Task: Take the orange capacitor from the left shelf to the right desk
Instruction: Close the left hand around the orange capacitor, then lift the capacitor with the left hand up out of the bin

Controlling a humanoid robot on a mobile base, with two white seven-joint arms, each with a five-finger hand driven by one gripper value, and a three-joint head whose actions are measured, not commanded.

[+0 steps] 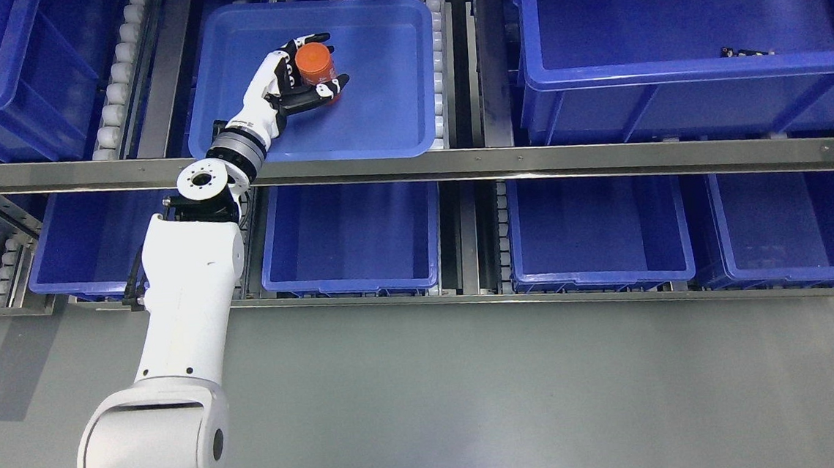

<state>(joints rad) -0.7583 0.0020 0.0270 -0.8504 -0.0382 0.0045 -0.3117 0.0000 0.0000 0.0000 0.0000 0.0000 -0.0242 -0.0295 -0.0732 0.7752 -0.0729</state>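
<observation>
An orange cylindrical capacitor [314, 63] stands in a shallow blue tray [387, 118] on the upper shelf level, left of centre. My left hand [310, 69] reaches over the steel shelf rail into that tray. Its black-and-white fingers [330, 87] are curled around the capacitor from both sides, so the hand is shut on it. Whether the capacitor still rests on the tray floor or is lifted I cannot tell. The white left arm [189, 279] rises from the lower left. No right arm shows.
A steel rail [529, 160] crosses the shelf front just below the tray. Deep blue bins surround it: a large one [670, 77] at upper right, several on the lower level [354, 275], others at far left [3, 87]. Grey floor [508, 389] fills the foreground.
</observation>
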